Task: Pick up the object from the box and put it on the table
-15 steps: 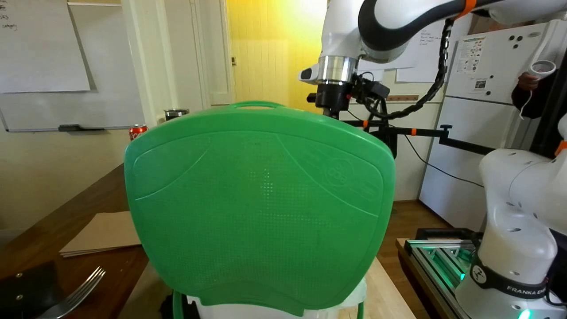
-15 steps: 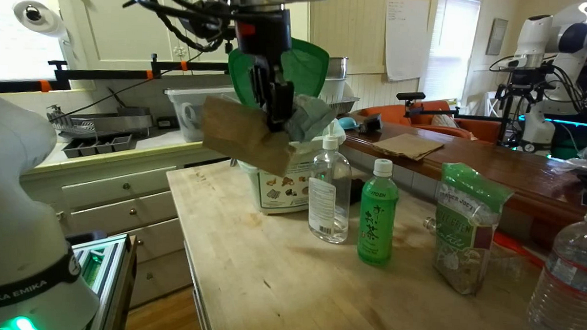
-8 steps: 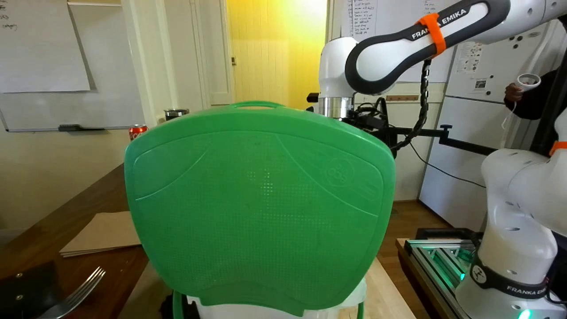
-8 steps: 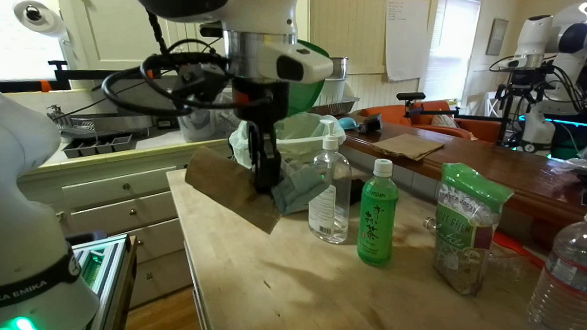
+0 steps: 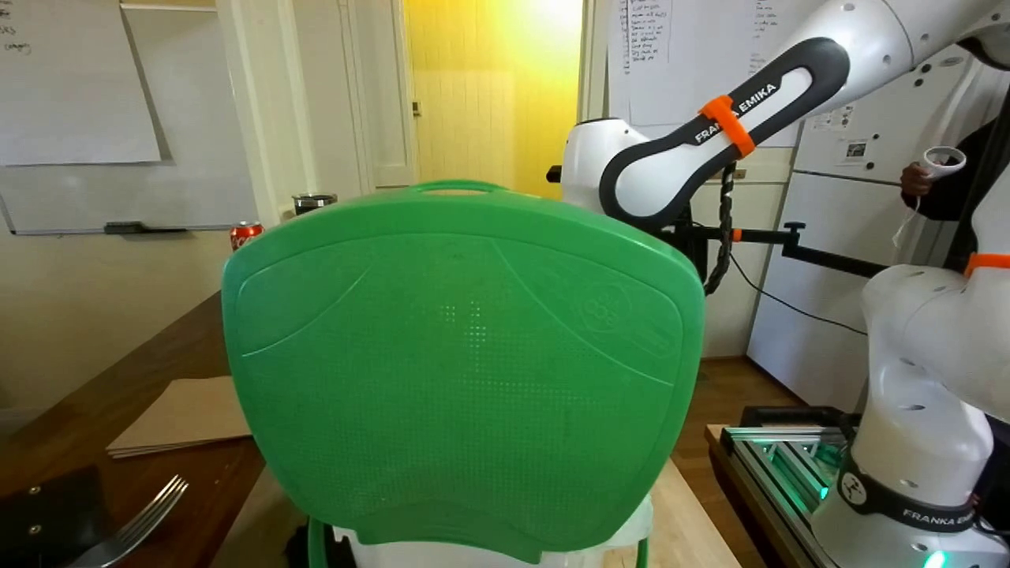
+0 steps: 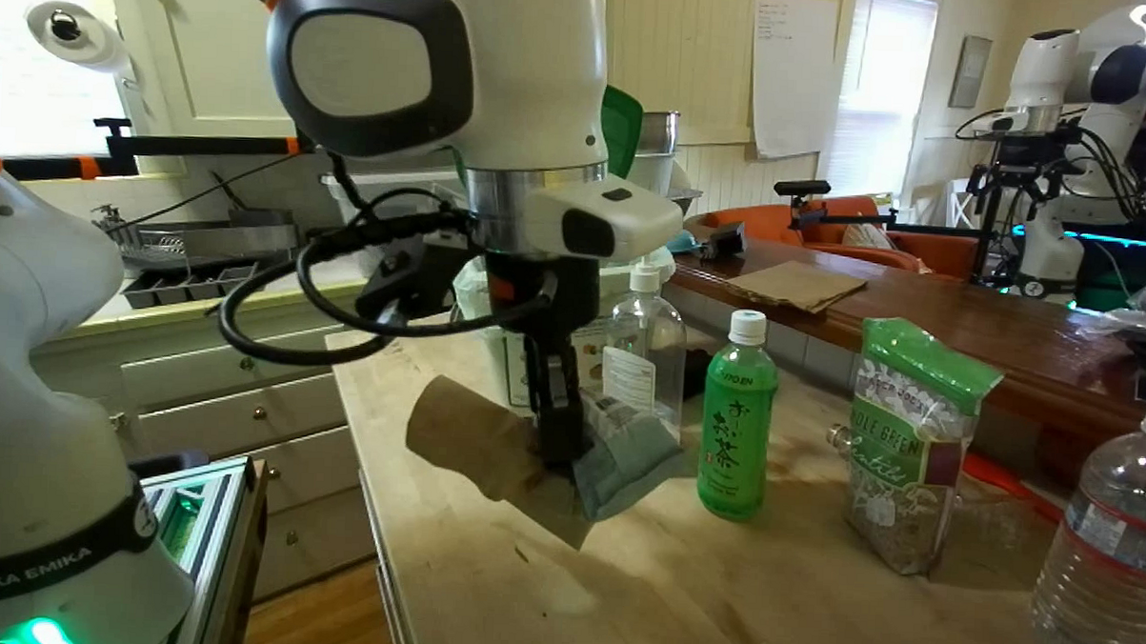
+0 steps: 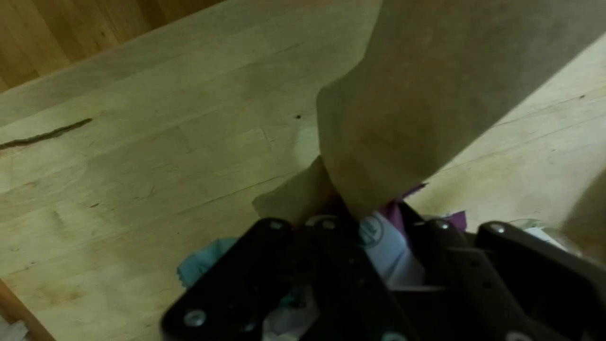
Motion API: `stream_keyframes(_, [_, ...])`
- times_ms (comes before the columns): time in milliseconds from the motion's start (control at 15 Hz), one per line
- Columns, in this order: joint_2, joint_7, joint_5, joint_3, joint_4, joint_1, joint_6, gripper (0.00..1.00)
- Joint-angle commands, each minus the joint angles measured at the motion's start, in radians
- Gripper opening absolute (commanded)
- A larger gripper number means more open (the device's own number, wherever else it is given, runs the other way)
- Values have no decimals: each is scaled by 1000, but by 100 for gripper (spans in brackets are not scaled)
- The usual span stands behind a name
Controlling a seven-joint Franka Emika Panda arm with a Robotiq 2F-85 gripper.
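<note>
My gripper (image 6: 561, 455) points down and is shut on a crumpled bundle of packaging, low over the wooden table (image 6: 487, 586). The bundle has a large brown paper (image 6: 469, 442) on one side and a grey-teal wrapper (image 6: 630, 469) on the other. In the wrist view the brown paper (image 7: 416, 94) spreads out past the gripper (image 7: 383, 227), and a white and purple piece (image 7: 388, 246) shows between the fingers. I cannot tell whether the bundle touches the table. The bin (image 6: 515, 358) with its raised green lid (image 5: 461, 355) stands behind the gripper; the lid hides the gripper in an exterior view.
A clear pump bottle (image 6: 643, 353) stands close behind the teal wrapper. A green tea bottle (image 6: 739, 423), a green-topped bag (image 6: 916, 448) and a water bottle (image 6: 1113, 541) stand on the table beyond it. The table edge (image 6: 375, 525) runs on the robot's side.
My gripper has come down from above the bin with the bundle, and away from the bin over the table. Over the last half second it moved lower and towards the bottles.
</note>
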Motion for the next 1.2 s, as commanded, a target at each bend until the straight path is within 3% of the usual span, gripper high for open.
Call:
stream_keyframes(0, [70,73,-21,14,2,-7,98,13])
stream_keyframes(67, [85,87,-17,16,6,-6,114,39])
stream_keyframes(133, [94,99,-14,20,9,-4,125,40])
stream_keyframes(267, [97,140,-22,34,13,-2,127,53])
stream_keyframes(667, [59,252,-40,71,25,-7,121,99])
stream_keyframes(1133, [64,268,-39,66,35,-4,112,100])
